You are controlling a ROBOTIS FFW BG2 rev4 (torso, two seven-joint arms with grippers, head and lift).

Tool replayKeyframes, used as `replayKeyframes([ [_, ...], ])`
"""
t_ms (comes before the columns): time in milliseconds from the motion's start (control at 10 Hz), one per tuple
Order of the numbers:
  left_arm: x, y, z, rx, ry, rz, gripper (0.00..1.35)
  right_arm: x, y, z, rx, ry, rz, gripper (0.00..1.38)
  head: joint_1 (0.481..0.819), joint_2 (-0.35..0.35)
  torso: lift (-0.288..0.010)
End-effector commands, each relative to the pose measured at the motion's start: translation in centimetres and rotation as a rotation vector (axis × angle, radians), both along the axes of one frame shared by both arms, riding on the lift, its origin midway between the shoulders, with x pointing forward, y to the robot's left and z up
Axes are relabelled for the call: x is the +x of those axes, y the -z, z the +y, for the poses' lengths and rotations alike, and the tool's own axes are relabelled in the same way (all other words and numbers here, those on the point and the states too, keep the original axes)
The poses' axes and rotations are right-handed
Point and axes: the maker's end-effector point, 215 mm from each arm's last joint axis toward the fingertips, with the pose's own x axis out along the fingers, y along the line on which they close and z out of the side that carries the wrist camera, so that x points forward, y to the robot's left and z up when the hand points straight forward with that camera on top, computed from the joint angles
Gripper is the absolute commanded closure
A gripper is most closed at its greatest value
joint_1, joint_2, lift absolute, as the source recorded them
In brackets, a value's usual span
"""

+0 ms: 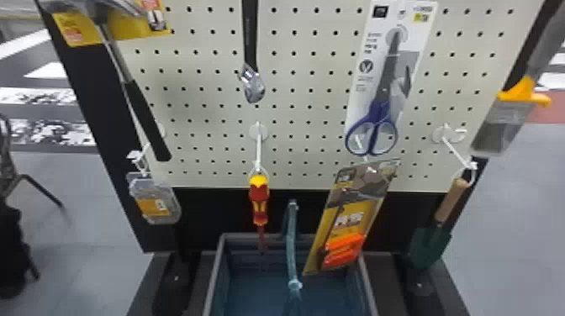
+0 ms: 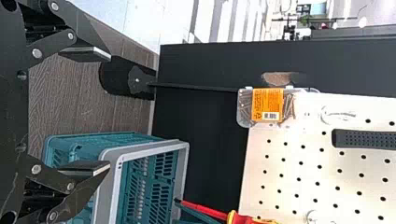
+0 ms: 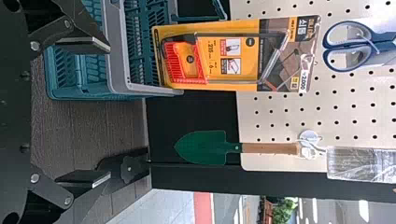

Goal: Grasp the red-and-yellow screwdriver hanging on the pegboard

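Zero of one grasp made: red-and-yellow screwdriver on its hook, unclaimed.
Screwdriver hangs upright, handle up, shank down, from the pegboard; wrench at 12 o'clock from it, scissors at 2, packaged saw and trowel near 3, crate at 6, screw box at 9, hammer at 10. Left gripper: fingers spread wide, nothing between. Right gripper: likewise spread and empty. Done: no contact seen. Left, as judged: bring one gripper to the handle, align, close on it. Estimated progress: start of the approach, with the whole grasp outstanding.
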Motion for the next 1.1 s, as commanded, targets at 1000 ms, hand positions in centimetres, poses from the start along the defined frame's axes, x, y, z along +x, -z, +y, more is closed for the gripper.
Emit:
replayKeyframes([
  [1000,7.7,-5.2,-3.0,0.012,0.224,-0.149,0.46,-0.1,0.5,0.1,-0.007,-0.002,0.010,0.33,0.549,0.000,-0.100],
])
